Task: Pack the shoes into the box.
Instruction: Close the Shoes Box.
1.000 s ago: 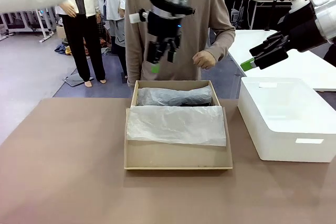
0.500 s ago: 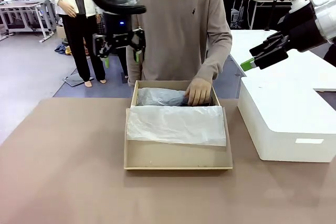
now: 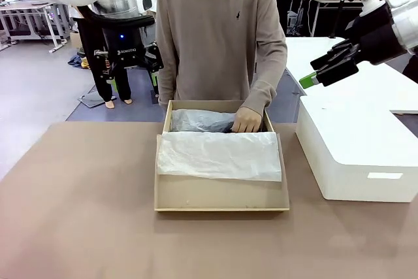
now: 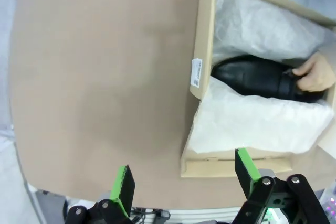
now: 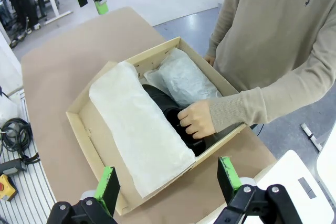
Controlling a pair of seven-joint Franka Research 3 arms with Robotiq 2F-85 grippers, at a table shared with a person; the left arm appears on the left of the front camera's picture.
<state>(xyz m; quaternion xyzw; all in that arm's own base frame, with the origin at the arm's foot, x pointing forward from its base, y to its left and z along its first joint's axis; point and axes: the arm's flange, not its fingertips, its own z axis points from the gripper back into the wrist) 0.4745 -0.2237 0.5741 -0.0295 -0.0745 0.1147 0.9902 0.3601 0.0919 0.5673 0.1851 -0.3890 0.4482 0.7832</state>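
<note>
The brown cardboard box (image 3: 222, 195) lies open at the table's middle, with white tissue paper (image 3: 219, 155) spread over its near half. One glossy black shoe (image 4: 254, 77) lies across the box (image 4: 205, 51) between the paper sheets, and the person's hand (image 3: 247, 121) rests on its heel end. Behind it lies a tissue-wrapped bundle (image 5: 181, 80) that looks dark underneath. My left gripper (image 3: 134, 80) hangs open and empty above the table's far left edge, left of the box. High at the right, over the white box, my right gripper (image 3: 315, 73) stays open and empty.
A large white rectangular box (image 3: 356, 151) stands on the table right of the cardboard box. The person stands at the far edge, leaning over the box (image 5: 147, 52). Bare brown tabletop (image 3: 78, 194) stretches to the left and front.
My left arm has swung from above the box's far edge out to the left. The person's hand has come down into the box onto the shoe. The right arm has not moved.
</note>
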